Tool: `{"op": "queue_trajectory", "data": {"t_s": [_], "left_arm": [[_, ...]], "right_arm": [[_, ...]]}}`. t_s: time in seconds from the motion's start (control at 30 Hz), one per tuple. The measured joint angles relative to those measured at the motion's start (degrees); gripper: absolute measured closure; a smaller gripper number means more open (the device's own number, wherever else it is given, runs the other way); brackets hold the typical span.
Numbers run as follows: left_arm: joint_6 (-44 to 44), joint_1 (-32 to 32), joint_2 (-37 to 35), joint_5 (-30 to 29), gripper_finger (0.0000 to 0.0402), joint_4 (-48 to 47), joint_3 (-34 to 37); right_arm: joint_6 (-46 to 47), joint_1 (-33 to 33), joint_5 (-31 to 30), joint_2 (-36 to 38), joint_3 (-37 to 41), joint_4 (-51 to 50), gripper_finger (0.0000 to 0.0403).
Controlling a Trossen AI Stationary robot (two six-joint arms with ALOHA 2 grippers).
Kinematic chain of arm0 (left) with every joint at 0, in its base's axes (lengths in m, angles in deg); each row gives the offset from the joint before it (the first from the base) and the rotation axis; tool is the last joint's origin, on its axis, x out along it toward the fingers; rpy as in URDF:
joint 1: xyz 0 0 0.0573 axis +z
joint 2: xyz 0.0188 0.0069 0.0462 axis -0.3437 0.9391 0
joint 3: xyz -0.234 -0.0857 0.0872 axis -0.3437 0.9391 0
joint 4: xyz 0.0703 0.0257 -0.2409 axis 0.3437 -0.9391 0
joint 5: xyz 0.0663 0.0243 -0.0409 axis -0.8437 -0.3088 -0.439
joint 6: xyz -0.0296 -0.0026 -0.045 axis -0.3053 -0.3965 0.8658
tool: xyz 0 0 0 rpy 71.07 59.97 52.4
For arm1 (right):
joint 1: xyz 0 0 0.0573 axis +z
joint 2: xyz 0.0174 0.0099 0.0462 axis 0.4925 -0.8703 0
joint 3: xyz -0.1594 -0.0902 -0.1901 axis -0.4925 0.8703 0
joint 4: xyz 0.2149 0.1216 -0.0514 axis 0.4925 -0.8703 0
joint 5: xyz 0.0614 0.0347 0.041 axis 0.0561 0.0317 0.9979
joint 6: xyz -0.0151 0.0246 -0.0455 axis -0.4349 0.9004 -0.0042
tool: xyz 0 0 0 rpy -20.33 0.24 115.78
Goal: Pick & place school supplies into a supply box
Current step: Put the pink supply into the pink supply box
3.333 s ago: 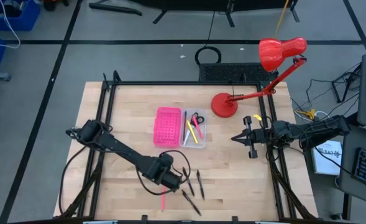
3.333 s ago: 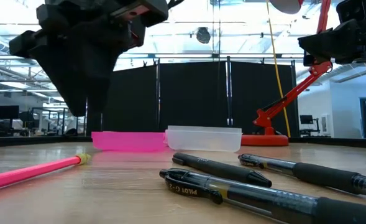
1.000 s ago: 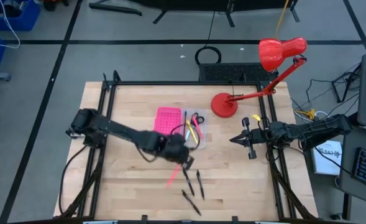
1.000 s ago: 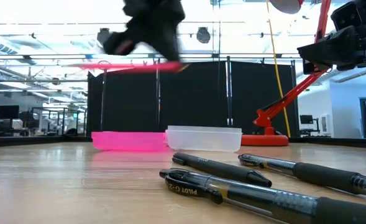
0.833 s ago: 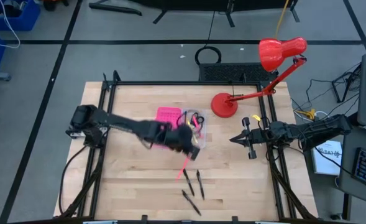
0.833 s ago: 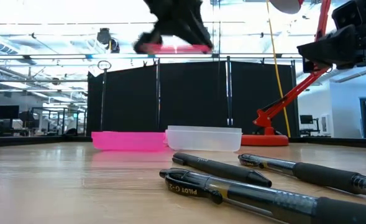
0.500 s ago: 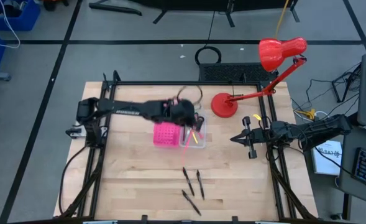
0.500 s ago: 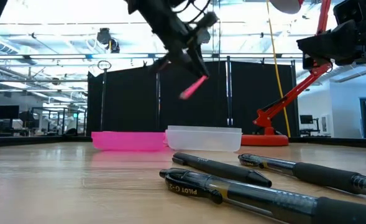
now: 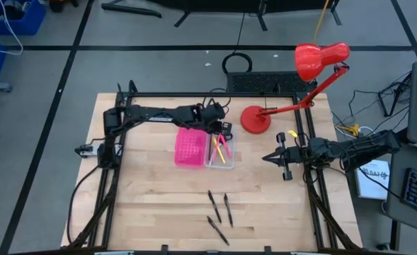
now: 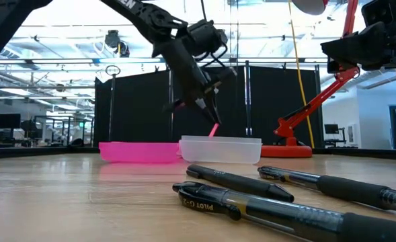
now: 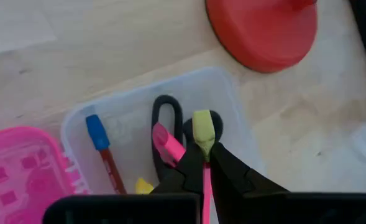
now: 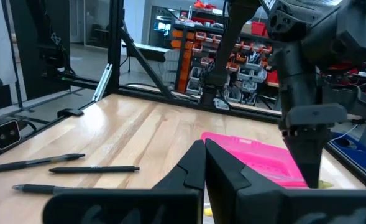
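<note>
My left gripper (image 9: 219,130) hangs over the far end of the translucent supply box (image 9: 220,161) and is shut on a pink pencil (image 11: 206,186) with a yellow-green end (image 11: 202,127). The box (image 11: 235,102) holds black-handled scissors (image 11: 167,112), a blue-capped pen (image 11: 97,132) and pink and yellow pens (image 9: 222,149). Three black pens (image 9: 219,212) lie on the table near its front. My right gripper (image 9: 267,157) is shut and empty at the table's right side, also seen in its own wrist view (image 12: 203,149). My left gripper pinches the pink pencil's shaft (image 11: 205,176) between its two fingers, close behind the yellow-green end, which sticks out past the fingertips. The fingers come from above, slanting down toward the box. In the low view the pencil slants down, its lower end (image 10: 213,130) at the box's rim.
A bright pink perforated rectangle (image 9: 190,145) lies against the box's left side. A red desk lamp's round base (image 9: 255,119) stands just right of the box's far end, and its arm and shade (image 9: 321,60) rise to the right.
My left gripper has carried the pink pencil from the middle of the table toward the far edge and slightly right, to above the box's far end. The pencil has tipped from level to slanting down, its lower end now at the box.
</note>
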State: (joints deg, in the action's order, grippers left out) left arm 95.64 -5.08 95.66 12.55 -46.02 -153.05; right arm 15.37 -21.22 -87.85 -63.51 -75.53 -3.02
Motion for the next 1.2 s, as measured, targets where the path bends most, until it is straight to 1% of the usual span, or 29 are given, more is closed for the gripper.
{"op": "queue_trajectory", "data": {"t_s": [0.27, 0.5, 0.57, 0.73, 0.83, 1.0, 1.2], "left_arm": [[1.0, 0.5, 0.3, 0.0, 0.0386, -1.2, 0.0], [1.3, 1.1, 0.3, 1.0, 0.0389, -7.9, 0.0], [1.6, 1.0, 0.3, 1.0, 0.0376, -7.9, 0.0], [2.3, 1.0, 0.3, 0.9, 0.0326, -8.3, 0.0], [3.2, 0.9, 0.3, 0.5, 0.0307, -8.4, 0.0], [3.1, 0.9, 0.3, 1.3, 0.0286, -8.4, 0.0], [1.9, 0.9, 0.3, 2.0, 0.0275, -8.2, 0.0]], "right_arm": [[0.0, 0.0, 0.1, 0.0, 0.0, -0.2, 0.0403], [0.0, 0.0, 0.1, 0.0, 0.0, 0.1, 0.0403], [0.0, 0.0, 0.1, 0.0, 0.0, 0.1, 0.0403], [0.0, 0.0, 0.1, 0.0, 0.0, 0.2, 0.0403], [0.0, 0.0, 0.1, 0.0, 0.0, 0.2, 0.0403], [0.0, 0.0, 0.2, 0.0, 0.0, 0.1, 0.0403], [0.0, 0.0, 0.2, 0.0, 0.0, 0.0, 0.0403]]}}
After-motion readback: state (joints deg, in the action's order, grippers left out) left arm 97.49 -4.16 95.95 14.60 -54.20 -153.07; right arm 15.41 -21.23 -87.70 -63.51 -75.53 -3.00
